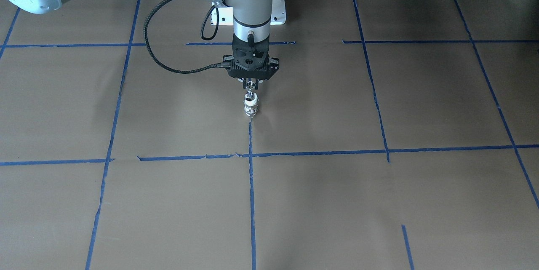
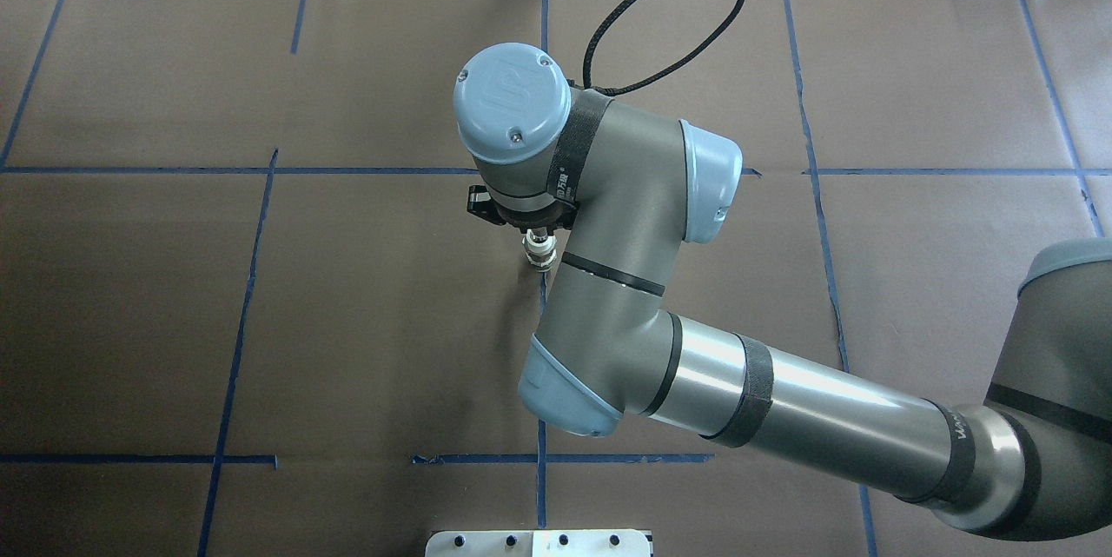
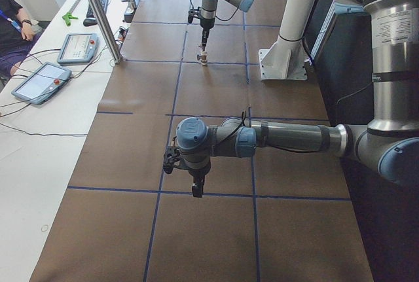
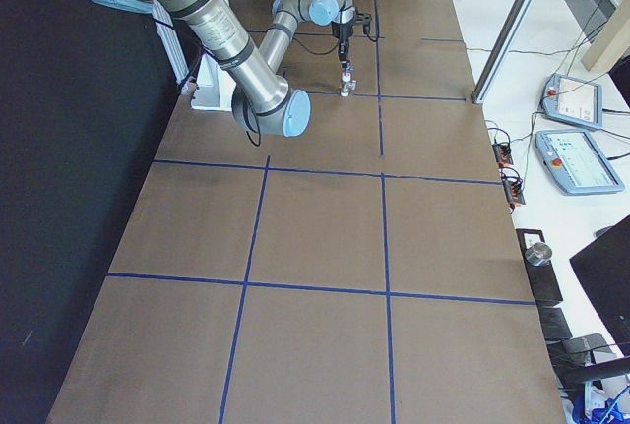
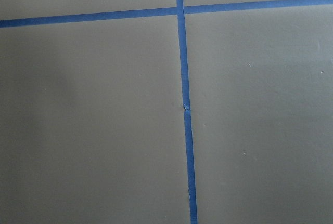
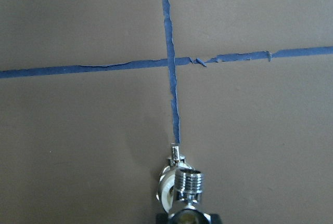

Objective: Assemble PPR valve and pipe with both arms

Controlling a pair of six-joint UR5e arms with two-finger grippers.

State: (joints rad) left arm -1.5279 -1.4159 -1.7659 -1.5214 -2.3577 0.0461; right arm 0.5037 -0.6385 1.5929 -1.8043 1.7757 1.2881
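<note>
The PPR valve (image 1: 251, 106), white-ended with a shiny metal middle, stands upright on the brown table on a blue tape line. My right gripper (image 1: 251, 81) points straight down over it and is shut on the small chrome pipe (image 1: 251, 88), held just above the valve's top; I cannot tell if they touch. The right wrist view shows the pipe's threaded end (image 6: 188, 182) in front of the valve (image 6: 166, 193). The overhead view shows the valve (image 2: 539, 255) below my right wrist. My left gripper (image 3: 197, 189) hangs over bare table far from the parts; I cannot tell if it is open or shut.
Blue tape lines divide the brown table cover into squares. The white pedestal base (image 1: 276, 13) stands behind the right arm. A black cable (image 1: 153, 46) loops beside the right wrist. Tablets (image 3: 78, 46) and a metal post (image 3: 98, 14) stand on the operators' side.
</note>
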